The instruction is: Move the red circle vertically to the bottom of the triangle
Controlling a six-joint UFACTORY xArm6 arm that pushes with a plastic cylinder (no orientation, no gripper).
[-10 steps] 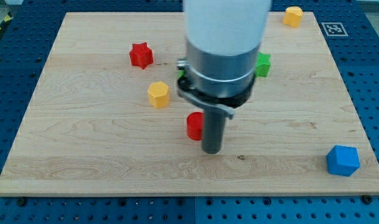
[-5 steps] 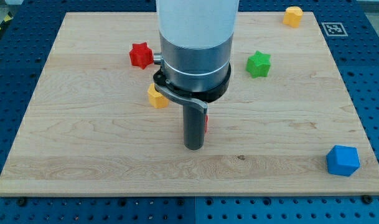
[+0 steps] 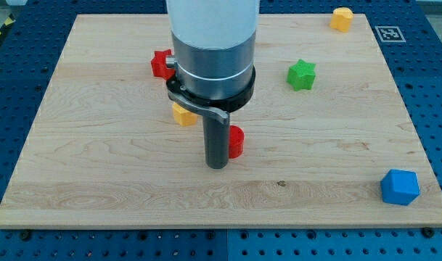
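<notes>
Clearly my tip [image 3: 217, 166] has no hand, so it grasps nothing; it rests on the counter [image 3: 75, 174], apparently touching the red circle [image 3: 236, 141] at its right. No triangle shows, perhaps hidden behind the arm, so progress is unclear.
</notes>
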